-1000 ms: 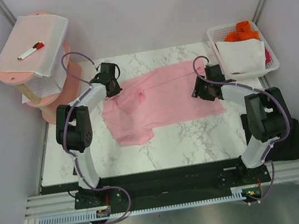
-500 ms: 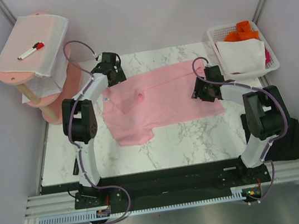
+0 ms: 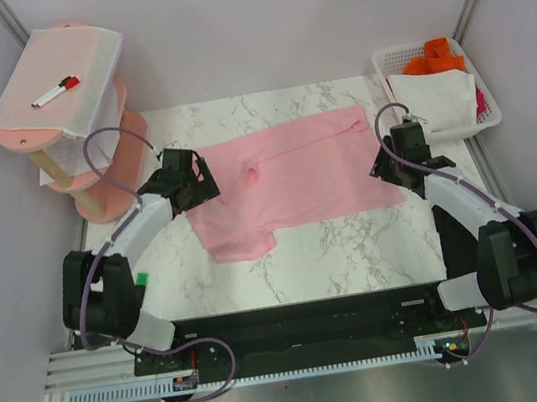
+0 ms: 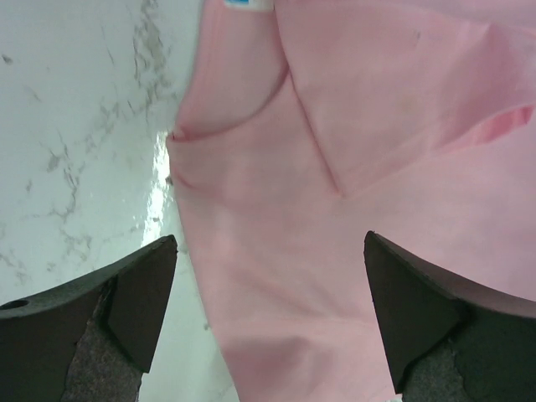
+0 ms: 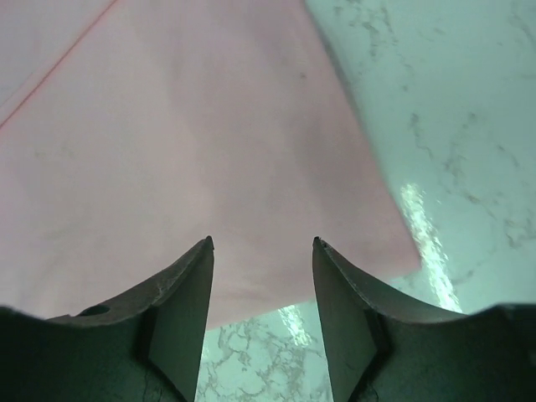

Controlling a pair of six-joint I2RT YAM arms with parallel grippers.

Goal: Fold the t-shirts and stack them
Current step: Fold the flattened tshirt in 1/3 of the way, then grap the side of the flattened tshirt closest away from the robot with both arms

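The light pink t-shirt (image 3: pixel 290 172) lies spread across the marble table, with one sleeve pointing toward the near edge. My left gripper (image 3: pixel 196 178) hovers over the shirt's left edge, open wide with nothing between its fingers. In the left wrist view that gripper (image 4: pixel 268 251) looks down on pink cloth (image 4: pixel 335 167) and a small white tag (image 4: pixel 248 4). My right gripper (image 3: pixel 391 164) is open over the shirt's right hem. In the right wrist view it (image 5: pixel 263 243) holds nothing, with the hem corner (image 5: pixel 251 151) below. The black t-shirt (image 3: pixel 447 235) is mostly hidden behind the right arm.
A pink tiered stand (image 3: pixel 93 177) at the back left carries a white mesh sheet (image 3: pixel 54 81) with a red marker (image 3: pixel 56 90) on it. A white basket (image 3: pixel 439 90) at the back right holds orange and white cloths. Bare marble (image 3: pixel 357 248) lies in front of the shirt.
The left gripper opened, let go of the shirt's left side and drew back toward the near left. The right gripper pulled back to the right, to the hem. The shirt now lies flatter.
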